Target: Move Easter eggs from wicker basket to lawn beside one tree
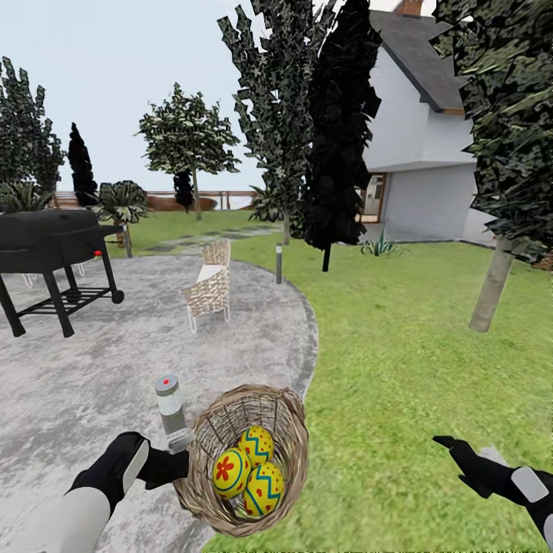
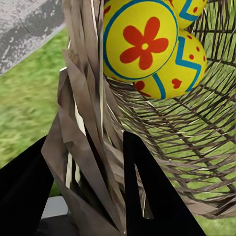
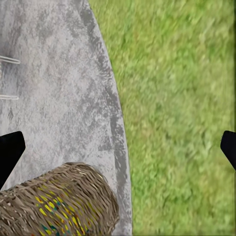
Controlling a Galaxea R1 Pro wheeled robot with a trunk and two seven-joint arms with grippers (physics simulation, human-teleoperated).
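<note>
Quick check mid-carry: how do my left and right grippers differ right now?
The left gripper has its jaws closed on the wicker basket wall, one finger inside and one outside; the right gripper holds nothing, jaws spread wide. The left sits over the paving edge with the basket and its three Easter eggs; the right hangs over the lawn. Both are black.

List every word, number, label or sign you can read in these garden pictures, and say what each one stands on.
There are none to read. The Easter eggs in the wicker basket carry only painted flowers, dots and zigzags. The grill and house show no lettering.
</note>
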